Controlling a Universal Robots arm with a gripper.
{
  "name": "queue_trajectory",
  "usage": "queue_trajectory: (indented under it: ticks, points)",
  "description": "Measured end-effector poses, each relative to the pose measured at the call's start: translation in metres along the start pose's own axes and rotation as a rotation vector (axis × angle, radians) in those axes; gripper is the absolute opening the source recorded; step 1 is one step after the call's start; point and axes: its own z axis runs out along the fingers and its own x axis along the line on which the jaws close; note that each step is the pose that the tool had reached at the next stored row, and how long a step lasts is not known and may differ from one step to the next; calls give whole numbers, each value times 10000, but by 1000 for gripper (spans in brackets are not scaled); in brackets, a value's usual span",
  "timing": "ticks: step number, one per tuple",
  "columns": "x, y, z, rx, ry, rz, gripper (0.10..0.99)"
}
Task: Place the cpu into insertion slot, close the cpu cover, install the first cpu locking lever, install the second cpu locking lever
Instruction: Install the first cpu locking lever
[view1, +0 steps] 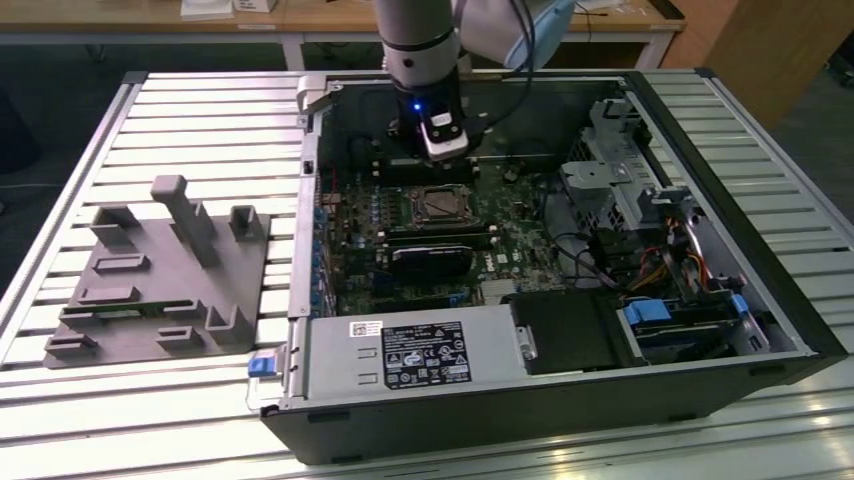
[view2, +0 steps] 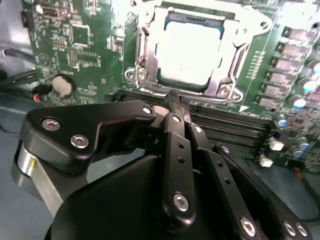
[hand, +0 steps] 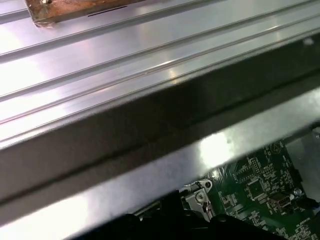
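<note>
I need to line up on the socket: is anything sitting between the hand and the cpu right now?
Nothing visible does. In the second wrist view the hand hangs above the board beside the slot, and the cpu lies in it under the cover. The gap between them holds just the memory slots, lying low on the board.

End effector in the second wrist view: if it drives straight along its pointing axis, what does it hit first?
Probably the long black memory slots right past the end effector tip, with the cpu cover and seated cpu just beyond. Depth is unclear, so it could land on the cover's near edge instead.
</note>
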Motion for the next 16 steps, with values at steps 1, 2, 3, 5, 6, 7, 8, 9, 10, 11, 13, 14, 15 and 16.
queue_trajectory:
  ticks: [1,2,3,5,6,7,8,9,10,11,13,14,15,16]
  points:
    - [-9,-15,-1,13,28,2,106]
    - [-18,-30,-1,25,55,4,106]
    - [-29,-46,-1,35,80,4,106]
    - [-56,-82,-1,52,121,8,106]
    - [-72,-101,-2,62,141,9,106]
    - [-87,-119,-2,70,159,9,106]
    - [-103,-138,-1,77,177,10,106]
    - [-119,-157,-1,84,196,12,106]
    - [-134,-177,-1,94,216,14,106]
    - [-150,-197,-1,102,236,14,106]
    - [-183,-240,0,120,278,17,106]
    - [-198,-260,0,130,298,19,106]
    - [-213,-280,1,139,322,20,106]
    - [-224,-292,2,151,349,22,106]
